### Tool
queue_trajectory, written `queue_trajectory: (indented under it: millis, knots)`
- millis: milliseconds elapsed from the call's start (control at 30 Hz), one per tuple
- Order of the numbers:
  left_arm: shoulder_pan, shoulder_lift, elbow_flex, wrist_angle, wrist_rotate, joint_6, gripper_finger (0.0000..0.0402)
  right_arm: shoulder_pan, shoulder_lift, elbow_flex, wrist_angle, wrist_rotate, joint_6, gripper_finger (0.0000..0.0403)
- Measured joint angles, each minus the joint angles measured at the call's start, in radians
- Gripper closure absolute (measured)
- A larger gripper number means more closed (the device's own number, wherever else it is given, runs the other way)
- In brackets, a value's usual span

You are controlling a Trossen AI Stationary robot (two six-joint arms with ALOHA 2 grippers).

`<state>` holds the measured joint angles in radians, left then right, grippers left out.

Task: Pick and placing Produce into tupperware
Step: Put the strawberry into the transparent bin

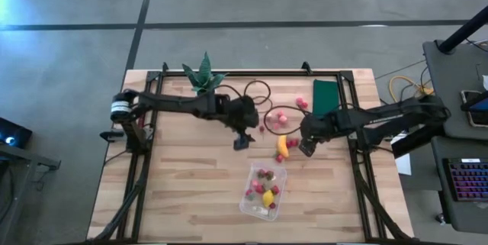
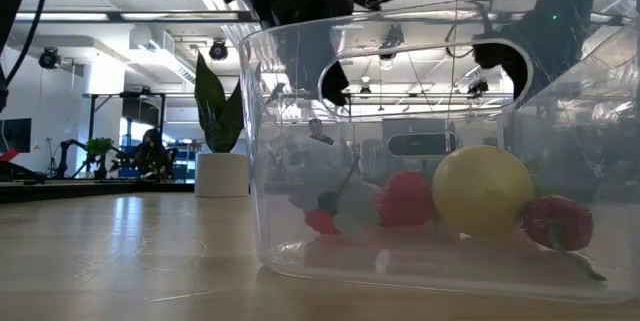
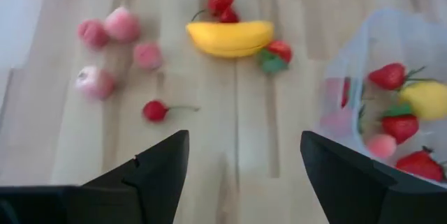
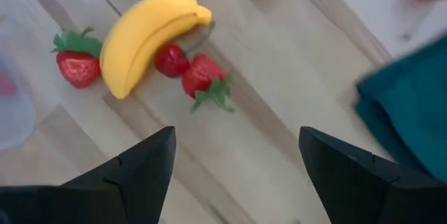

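Clear plastic tub near the table's front edge, already holding strawberries and a lemon. Still out on the wood: banana, strawberries, cherries. Left gripper and right gripper both spread apart, empty, above the loose fruit.

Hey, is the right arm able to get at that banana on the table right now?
Probably yes. The right gripper hangs open beside the banana, with a strawberry and a cherry between. Strawberries crowd the banana's sides, so a clean grab may catch one.
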<state>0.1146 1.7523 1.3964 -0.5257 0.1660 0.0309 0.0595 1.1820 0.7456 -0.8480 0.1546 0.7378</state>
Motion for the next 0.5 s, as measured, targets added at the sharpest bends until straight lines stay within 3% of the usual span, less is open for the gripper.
queue_trajectory:
  millis: [267,500]
  knots:
    - [0.052,-0.018,-0.061,-0.032,-0.001,0.014,0.0141,-0.031,0.006,-0.114,0.199,-0.016,-0.158,0.0115]
    - [0.052,-0.037,-0.131,-0.039,0.0,0.031,0.0141,-0.03,0.009,-0.21,0.349,-0.017,-0.183,0.0115]
